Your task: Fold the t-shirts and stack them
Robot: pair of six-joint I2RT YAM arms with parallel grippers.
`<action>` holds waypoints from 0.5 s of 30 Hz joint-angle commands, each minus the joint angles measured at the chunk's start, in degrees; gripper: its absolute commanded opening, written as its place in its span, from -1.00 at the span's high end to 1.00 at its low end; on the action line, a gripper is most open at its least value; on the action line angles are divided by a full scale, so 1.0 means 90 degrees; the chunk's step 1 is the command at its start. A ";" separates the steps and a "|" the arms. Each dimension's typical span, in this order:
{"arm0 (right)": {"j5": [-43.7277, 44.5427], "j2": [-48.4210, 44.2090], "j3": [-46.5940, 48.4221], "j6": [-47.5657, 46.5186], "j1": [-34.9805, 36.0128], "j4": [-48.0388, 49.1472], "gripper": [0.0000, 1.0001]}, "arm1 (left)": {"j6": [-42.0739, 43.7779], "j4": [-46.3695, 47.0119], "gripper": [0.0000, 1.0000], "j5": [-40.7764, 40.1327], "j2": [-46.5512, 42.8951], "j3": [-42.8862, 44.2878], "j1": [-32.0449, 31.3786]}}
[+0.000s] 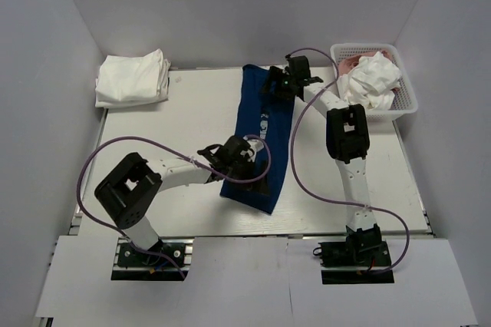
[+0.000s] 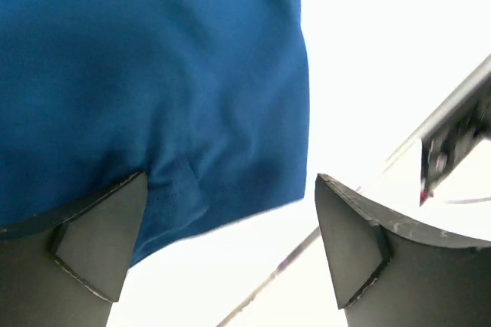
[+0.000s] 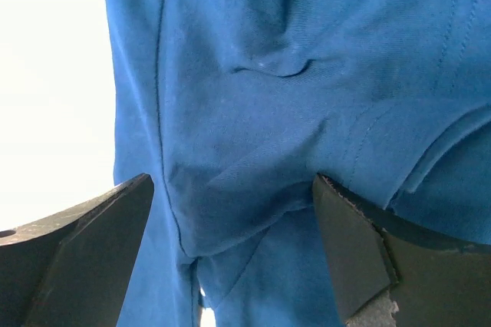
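A navy blue t-shirt (image 1: 265, 139) lies folded into a long strip down the middle of the table, white print showing. My left gripper (image 1: 247, 160) is open over its near end; in the left wrist view the blue cloth (image 2: 153, 74) reaches the left finger (image 2: 100, 242) and bare table lies between the fingers. My right gripper (image 1: 274, 81) is open over the shirt's far end; the right wrist view shows wrinkled blue cloth (image 3: 268, 112) between the spread fingers (image 3: 353, 250). White folded tees (image 1: 132, 78) are stacked at the far left. White (image 1: 376, 77) and pink (image 1: 351, 62) tees fill the basket.
The white lattice basket (image 1: 408, 103) stands at the far right corner. Purple cables (image 1: 295, 158) loop from both arms over the table. Grey walls close in the left, back and right sides.
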 commanded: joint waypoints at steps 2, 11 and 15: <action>-0.1133 -0.0089 -0.0130 -0.0307 -0.0493 -0.0223 -0.81 | 0.0019 -0.1203 -0.99 0.0036 -0.0398 0.0364 -0.0416; -0.0597 -0.2208 -0.1249 -0.1236 -0.0132 -0.0575 -0.81 | -0.0223 -0.2119 -0.99 -0.1301 -0.1414 0.0502 -0.0817; -0.0216 -0.3903 -0.2992 -0.1228 0.0141 0.0009 -0.81 | -0.1129 -0.2433 -0.99 -0.3007 -0.2049 -0.0160 -0.0612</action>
